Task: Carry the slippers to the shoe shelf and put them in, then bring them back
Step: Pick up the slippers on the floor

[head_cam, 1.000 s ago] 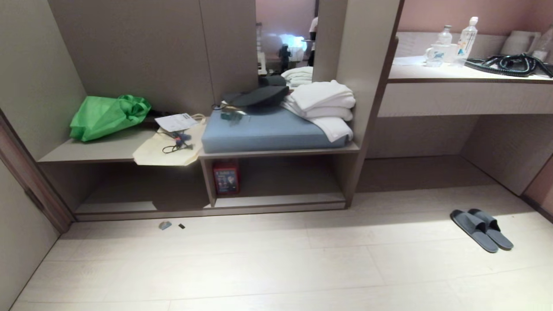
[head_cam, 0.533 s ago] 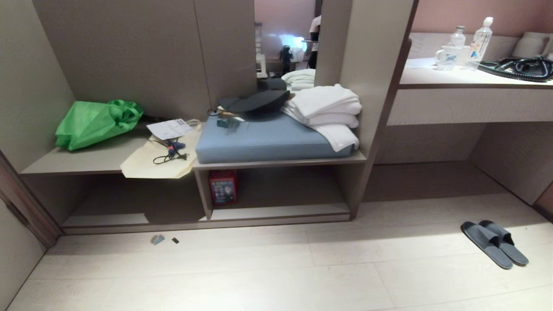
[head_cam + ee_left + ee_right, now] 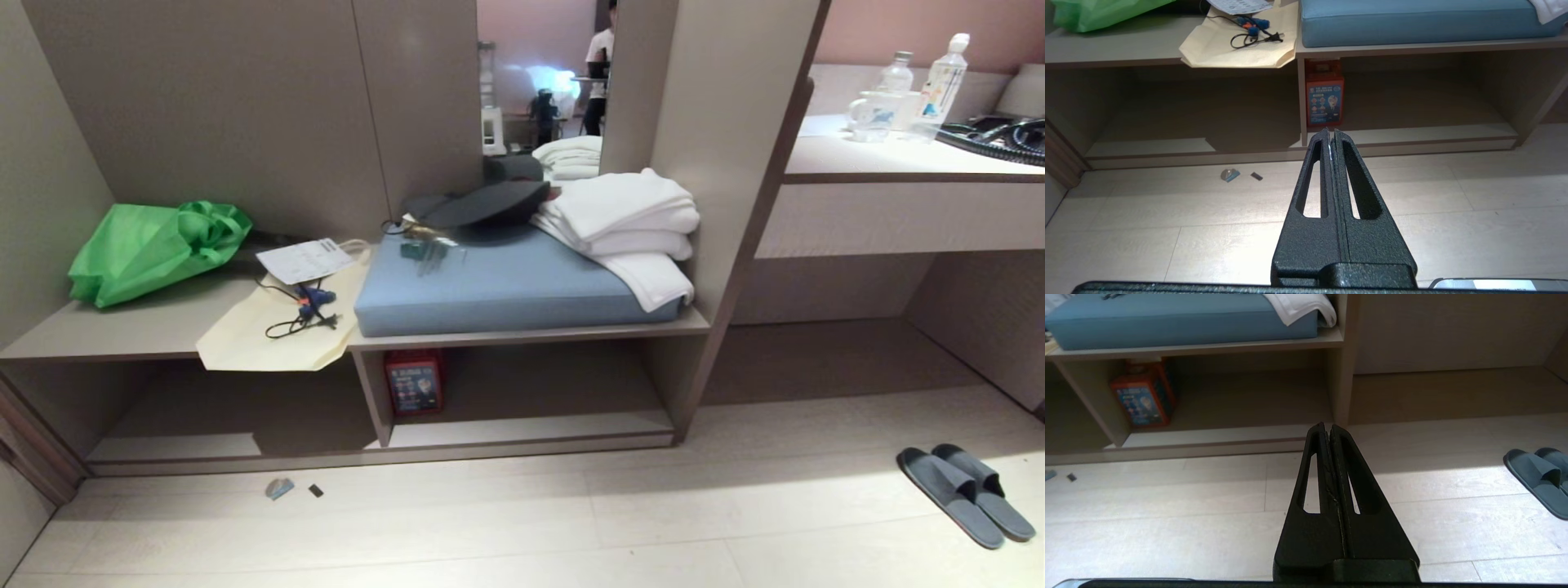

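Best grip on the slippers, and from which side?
Judging by pose: the slippers lie flat on the floor, side by side and touching. Come from above and pinch both raised upper straps together; the thin soles offer little edge.

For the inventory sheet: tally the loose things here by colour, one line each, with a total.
Grey-blue: 2, the slippers
Green: 1, bag
Red: 1, box
Blue: 1, cushion
Cream: 1, tote bag
Total: well over 6, with the white towels, black hat, bottles and smaller things

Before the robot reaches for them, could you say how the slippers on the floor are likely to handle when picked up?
The slippers look thin-soled and soft, so they will probably flex or droop if pinched at one end. They seem light for their size. Lying flat and side by side, they should slide rather than roll or tip if nudged.
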